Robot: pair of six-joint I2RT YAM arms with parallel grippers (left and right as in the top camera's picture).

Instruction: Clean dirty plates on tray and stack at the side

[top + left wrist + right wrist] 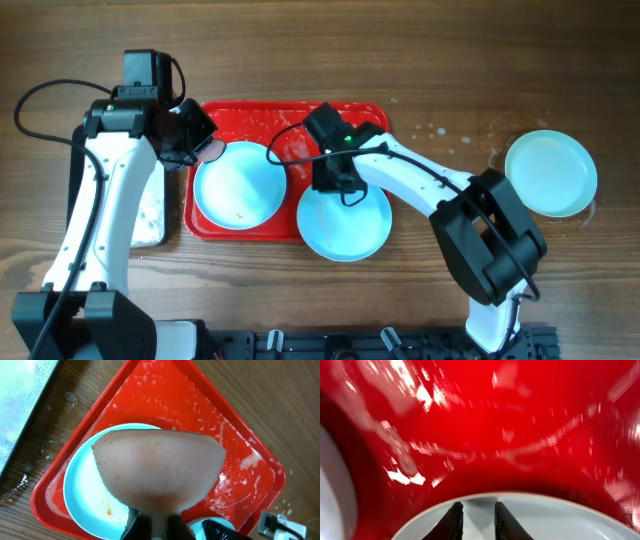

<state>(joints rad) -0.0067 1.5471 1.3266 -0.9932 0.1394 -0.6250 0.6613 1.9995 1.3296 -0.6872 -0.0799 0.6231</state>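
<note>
Third plate (551, 172), right of tray (250, 118), overhead only.

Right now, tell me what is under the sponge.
A plate on the red tray, with orange specks on its bare left part. The sponge hides its middle and right; dirt there cannot be seen.
</note>
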